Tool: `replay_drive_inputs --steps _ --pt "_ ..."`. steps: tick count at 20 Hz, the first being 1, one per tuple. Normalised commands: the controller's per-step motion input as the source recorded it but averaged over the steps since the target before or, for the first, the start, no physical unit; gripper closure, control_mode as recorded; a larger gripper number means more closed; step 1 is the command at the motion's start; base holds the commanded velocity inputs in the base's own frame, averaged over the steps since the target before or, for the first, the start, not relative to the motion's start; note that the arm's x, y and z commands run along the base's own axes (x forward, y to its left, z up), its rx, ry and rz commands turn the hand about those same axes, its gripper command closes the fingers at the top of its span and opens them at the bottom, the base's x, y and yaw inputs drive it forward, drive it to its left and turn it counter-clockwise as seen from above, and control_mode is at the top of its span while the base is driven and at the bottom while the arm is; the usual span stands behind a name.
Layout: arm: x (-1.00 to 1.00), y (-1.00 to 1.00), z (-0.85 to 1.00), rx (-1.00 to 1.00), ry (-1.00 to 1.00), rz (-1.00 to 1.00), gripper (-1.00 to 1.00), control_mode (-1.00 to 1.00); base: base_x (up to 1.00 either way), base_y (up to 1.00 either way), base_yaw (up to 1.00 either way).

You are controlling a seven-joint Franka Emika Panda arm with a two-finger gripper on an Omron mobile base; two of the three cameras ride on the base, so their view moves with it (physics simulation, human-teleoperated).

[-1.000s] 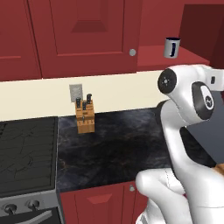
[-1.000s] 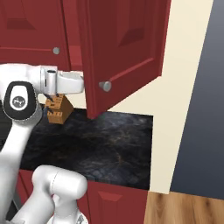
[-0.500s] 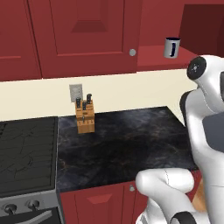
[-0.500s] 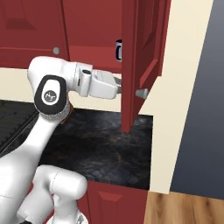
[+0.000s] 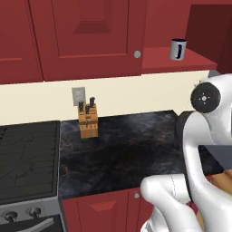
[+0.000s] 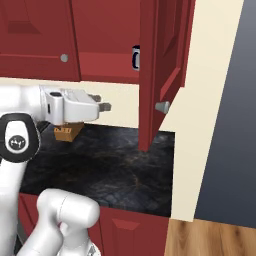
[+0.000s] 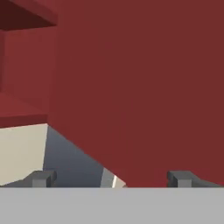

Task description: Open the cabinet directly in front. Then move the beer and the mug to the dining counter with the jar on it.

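With the pincer [image 6: 104, 102] spread wide and empty beside the swung-open cabinet door [image 6: 161, 70], the small, rigid, breakable mug [image 5: 178, 49] on the cabinet shelf [image 5: 174, 60] is best gripped across its body.

A home kitchen: red wall cabinet [image 5: 86, 38] at twelve o'clock, black marbled worktop [image 5: 127, 154] beneath, knife block [image 5: 88, 120] at eleven, stove [image 5: 27, 163] at nine, mug [image 5: 178, 49] shelved at one.
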Motion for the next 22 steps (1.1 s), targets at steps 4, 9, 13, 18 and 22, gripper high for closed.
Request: replay_drive_inputs --steps 4,9,13,18,22 --pt "-0.12 0.98 0.0 0.0 0.0 0.69 -1.0 -1.0 0.0 0.0 0.0" --pt "-0.04 1.0 -0.09 0.01 0.0 0.7 -1.0 -1.0 0.0 0.0 0.0" --pt "0.0 0.96 -0.03 0.13 -0.01 0.6 -1.0 -1.0 0.0 0.0 0.0" --pt "-0.02 0.28 -0.01 0.15 -0.07 0.13 -1.0 -1.0 0.0 0.0 0.0" --pt "0.02 0.46 0.0 0.08 0.0 0.0 -1.0 -1.0 0.0 0.0 0.0"
